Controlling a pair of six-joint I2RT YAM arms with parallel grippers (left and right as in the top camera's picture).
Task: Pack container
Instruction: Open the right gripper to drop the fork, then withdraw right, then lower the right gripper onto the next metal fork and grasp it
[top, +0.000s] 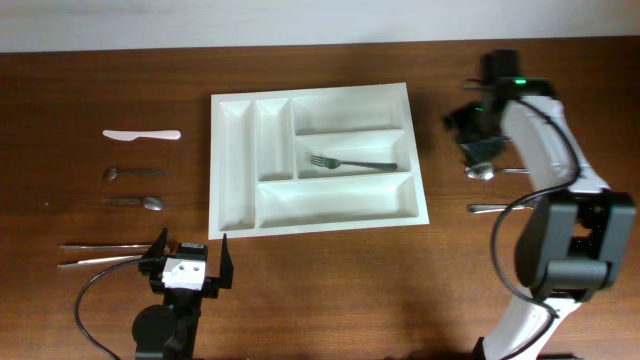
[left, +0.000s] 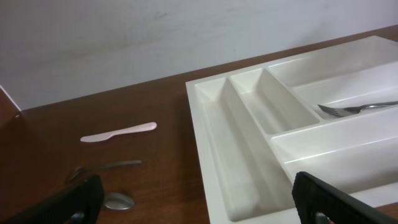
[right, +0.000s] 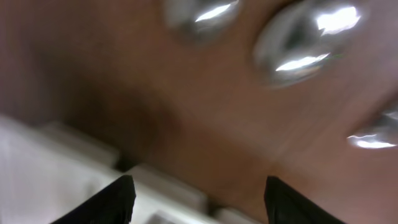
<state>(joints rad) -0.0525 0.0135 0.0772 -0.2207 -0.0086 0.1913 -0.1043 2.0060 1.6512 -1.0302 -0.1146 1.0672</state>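
Observation:
The white five-compartment container lies mid-table. A metal fork lies in its middle long compartment and also shows in the left wrist view. My left gripper is open and empty, near the front edge, just left of the container's front left corner. My right gripper is open and empty, low over the table just right of the container, next to metal spoons. The blurred right wrist view shows my open fingers, two spoon bowls, the end of another utensil and the container's edge.
Left of the container lie a white plastic knife, two metal spoons and a thin metal pair of tongs or chopsticks. Another metal utensil lies at the right. The right arm's base stands at the front right.

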